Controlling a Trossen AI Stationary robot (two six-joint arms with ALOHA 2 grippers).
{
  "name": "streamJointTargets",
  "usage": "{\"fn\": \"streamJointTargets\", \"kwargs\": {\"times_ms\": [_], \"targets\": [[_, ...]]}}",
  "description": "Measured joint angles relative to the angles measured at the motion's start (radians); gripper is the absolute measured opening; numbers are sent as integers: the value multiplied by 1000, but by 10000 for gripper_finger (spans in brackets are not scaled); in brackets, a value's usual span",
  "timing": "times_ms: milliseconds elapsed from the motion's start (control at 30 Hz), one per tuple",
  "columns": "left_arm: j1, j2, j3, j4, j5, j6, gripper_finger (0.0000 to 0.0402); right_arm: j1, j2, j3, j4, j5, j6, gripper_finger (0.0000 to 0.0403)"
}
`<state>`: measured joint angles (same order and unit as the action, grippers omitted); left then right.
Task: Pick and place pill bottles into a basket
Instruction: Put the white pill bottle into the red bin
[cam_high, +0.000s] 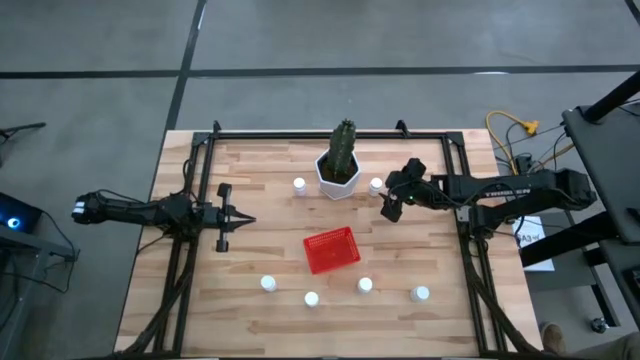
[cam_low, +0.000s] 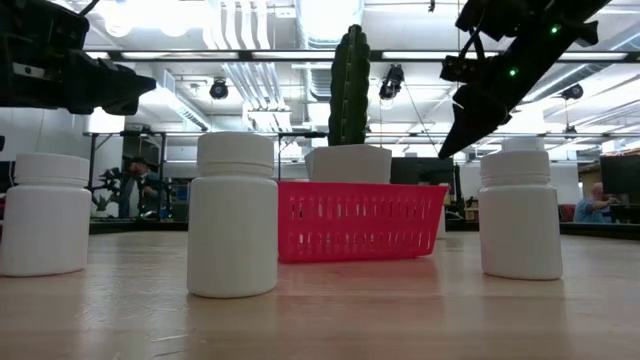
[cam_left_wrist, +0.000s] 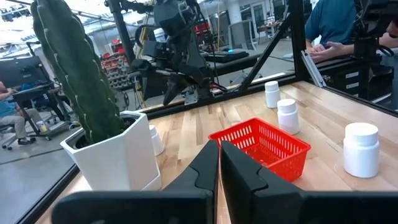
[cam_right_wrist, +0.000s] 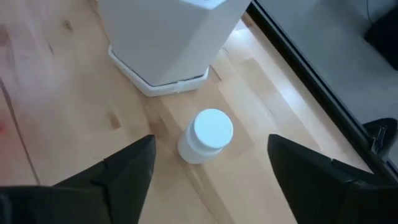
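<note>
Hovering spread above the pill bottle (cam_right_wrist: 207, 135) beside the plant pot (cam_right_wrist: 168, 37), your right end effector (cam_right_wrist: 210, 163) needs centring before descending; keep clear of that pot.

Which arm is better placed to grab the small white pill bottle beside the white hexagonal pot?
The right. Its gripper hangs open directly above that small white pill bottle beside the white hexagonal pot. The left gripper is shut, farther away.
</note>
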<state>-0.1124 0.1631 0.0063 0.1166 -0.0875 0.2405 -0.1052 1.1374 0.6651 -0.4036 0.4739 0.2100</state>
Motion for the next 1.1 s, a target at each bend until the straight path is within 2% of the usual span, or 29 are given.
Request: {"fn": "streamJointTargets", "kwargs": {"times_ms": [233, 367, 533, 733, 1100], "targets": [[0, 2, 0, -2, 0, 0, 0, -3, 4, -10, 4, -10, -3, 338], [0, 2, 0, -3, 0, 0, 0, -5, 4, -31, 50, -80, -77, 345], [0, 2, 0, -5, 0, 0, 0, -17, 4, -70, 136, -96, -130, 342], [0, 2, 0, -12, 0, 1, 0, -59, 4, -145, 246, -165, -132, 333], [0, 2, 0, -55, 3, 1, 0, -79, 3, -170, 281, -134, -96, 329]]}}
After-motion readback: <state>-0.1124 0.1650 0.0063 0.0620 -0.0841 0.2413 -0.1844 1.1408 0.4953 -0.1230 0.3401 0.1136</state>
